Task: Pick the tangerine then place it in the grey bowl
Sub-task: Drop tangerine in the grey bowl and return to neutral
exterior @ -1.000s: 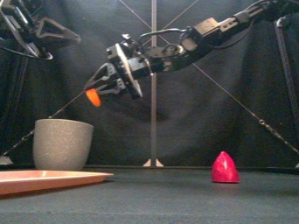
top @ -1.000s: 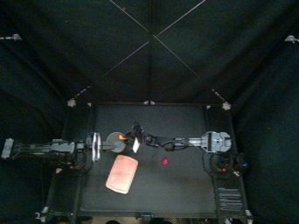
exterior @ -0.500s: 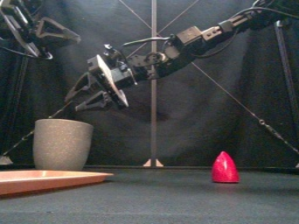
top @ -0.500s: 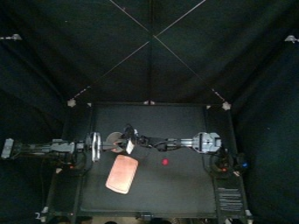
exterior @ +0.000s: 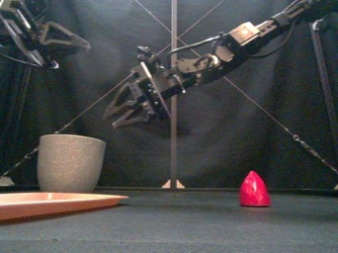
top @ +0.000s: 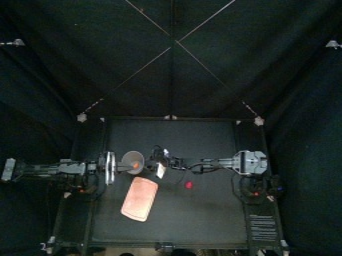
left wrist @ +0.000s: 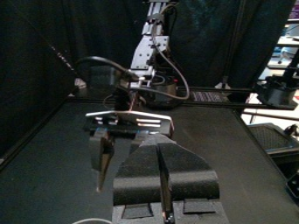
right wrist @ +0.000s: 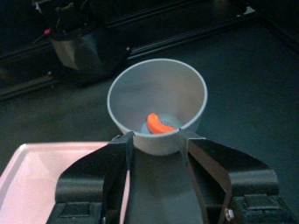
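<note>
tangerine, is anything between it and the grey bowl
Nothing visible: the tangerine lies inside the grey bowl, on its bottom. The right gripper hangs open and empty above it, off to one side; the left gripper rests at the far left.

Black back curtain (top: 171,85), small black table (top: 201,215)

My top camera looks down on the counter (top: 201,215), front looks level; both share the grey bowl (exterior: 70,162).
</note>
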`<state>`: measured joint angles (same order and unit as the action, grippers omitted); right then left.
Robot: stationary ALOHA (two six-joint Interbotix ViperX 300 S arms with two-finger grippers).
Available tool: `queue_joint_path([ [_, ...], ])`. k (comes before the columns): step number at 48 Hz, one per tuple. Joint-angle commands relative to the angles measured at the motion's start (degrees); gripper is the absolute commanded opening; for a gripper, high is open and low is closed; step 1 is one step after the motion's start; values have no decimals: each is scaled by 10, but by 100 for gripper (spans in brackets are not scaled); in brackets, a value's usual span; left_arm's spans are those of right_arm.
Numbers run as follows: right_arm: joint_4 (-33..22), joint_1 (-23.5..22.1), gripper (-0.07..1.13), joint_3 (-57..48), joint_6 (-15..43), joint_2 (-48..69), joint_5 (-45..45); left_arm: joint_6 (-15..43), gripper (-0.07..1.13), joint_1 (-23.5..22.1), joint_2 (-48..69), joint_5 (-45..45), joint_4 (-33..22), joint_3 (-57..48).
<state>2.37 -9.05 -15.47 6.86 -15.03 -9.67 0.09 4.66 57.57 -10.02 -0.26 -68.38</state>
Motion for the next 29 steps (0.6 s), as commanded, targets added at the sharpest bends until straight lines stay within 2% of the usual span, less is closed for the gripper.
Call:
queue_joint_path([
  [1, -30, 1, 82, -40, 0, 77, -3, 0, 7, 0, -2, -5, 0, 5],
  [10, -73, 5, 82, -117, -1, 151, -9, -1, 7, 0, -2, -5, 0, 5],
  [17, -81, 12, 82, -171, 0, 198, -27, -1, 7, 0, -2, -5, 0, 5],
  [29, -77, 13, 82, -287, 1, 286, -133, -1, 7, -1, -3, -5, -1, 5],
])
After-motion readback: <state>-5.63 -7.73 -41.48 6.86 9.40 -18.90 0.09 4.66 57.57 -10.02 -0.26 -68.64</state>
